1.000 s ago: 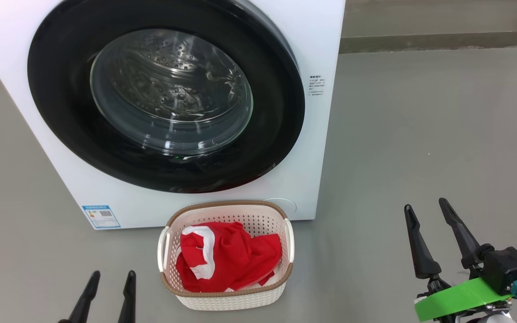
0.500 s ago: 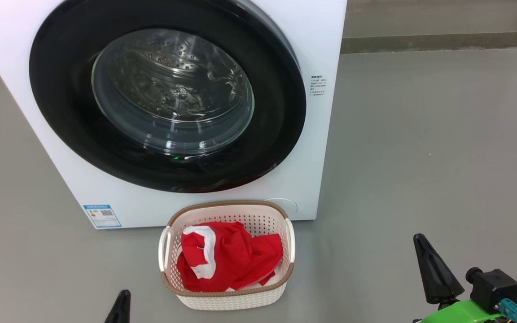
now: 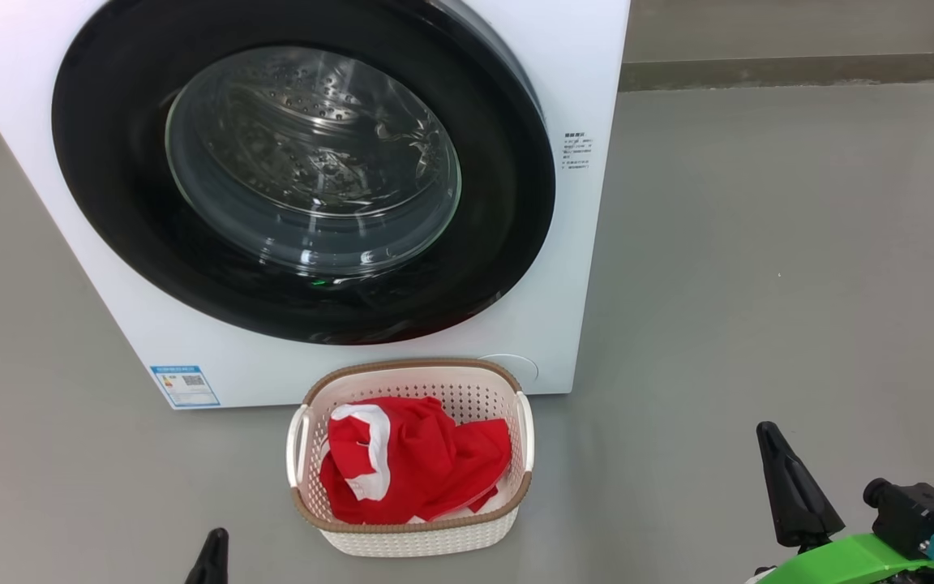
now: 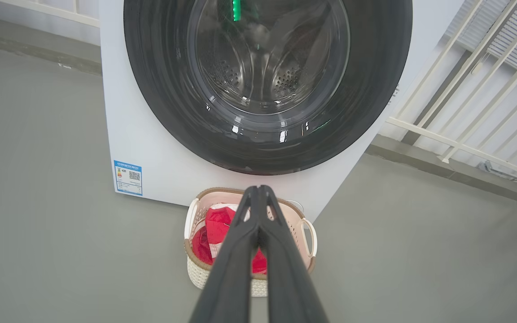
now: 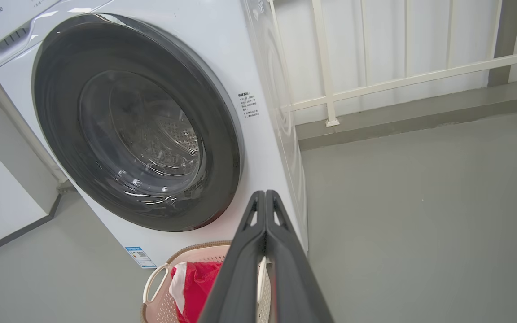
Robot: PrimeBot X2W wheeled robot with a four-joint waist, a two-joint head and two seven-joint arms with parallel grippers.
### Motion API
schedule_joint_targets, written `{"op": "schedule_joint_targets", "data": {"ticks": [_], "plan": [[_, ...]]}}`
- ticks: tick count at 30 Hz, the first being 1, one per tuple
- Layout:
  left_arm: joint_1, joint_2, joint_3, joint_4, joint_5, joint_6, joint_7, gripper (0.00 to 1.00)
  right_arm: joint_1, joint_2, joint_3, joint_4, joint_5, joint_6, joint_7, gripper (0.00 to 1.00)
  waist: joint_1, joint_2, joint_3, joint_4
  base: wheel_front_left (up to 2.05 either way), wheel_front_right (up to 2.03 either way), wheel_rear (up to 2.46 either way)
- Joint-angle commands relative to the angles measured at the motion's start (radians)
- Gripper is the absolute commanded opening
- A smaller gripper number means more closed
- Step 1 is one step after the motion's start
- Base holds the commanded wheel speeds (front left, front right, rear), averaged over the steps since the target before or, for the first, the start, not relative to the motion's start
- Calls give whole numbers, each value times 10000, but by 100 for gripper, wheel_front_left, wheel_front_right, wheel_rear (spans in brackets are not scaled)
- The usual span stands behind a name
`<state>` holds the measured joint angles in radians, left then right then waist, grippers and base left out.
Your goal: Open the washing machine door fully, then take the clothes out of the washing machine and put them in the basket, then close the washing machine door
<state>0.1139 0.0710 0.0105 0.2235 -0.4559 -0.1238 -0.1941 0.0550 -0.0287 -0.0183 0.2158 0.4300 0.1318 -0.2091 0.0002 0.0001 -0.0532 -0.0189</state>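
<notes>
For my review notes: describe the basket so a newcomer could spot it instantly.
Find the big white washing machine with its closed round black door. On the grey floor right before it sits the basket: small, cream, perforated, brown-rimmed, and alone in holding red clothes.

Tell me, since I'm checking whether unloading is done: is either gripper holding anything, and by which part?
Nothing is held. The left gripper and right gripper are both shut, empty; the red clothes lie in the basket.
</notes>
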Motion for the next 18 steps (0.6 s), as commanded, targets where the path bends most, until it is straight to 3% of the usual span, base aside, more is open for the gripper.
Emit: {"op": "schedule_joint_targets", "data": {"ticks": [1,18], "plan": [[-391,60,154,-210,-197,-10,26,0,-442,-125,-25,-218,218,-2,44,0,-2,-1,4,2,0,0,0],[-683,17,293,-142,-2009,-20,512,0,-629,-173,-128,-138,2106,-3,516,0,-2,-1,94,32,0,0,0]]}}
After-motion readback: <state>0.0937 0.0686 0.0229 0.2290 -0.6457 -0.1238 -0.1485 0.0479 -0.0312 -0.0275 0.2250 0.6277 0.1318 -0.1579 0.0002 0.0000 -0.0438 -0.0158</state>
